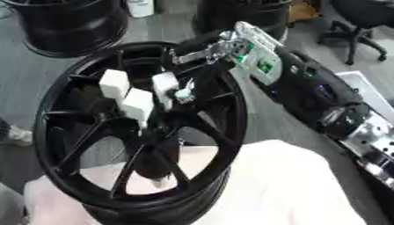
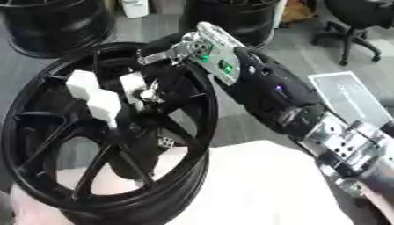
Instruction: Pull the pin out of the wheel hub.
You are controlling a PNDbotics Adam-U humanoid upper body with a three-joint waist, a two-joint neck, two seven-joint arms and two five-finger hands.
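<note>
1. A workshop floor with spare black rims at the far side; a white-covered surface [image 1: 292, 184] carries the wheel [image 1: 223, 132].
2. The right hand [image 2: 173, 52] reaches over the far rim; I cannot tell whether its fingers are clenched.
3. White pins [image 1: 138, 105] stand at the hub, just near-left of the hand.
4. The pins look light and stiff; grasp one by its block head.

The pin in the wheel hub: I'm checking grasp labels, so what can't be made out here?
- The pin itself: not distinguishable among the white blocks at the hub.
- Left hand: in neither view.
</note>
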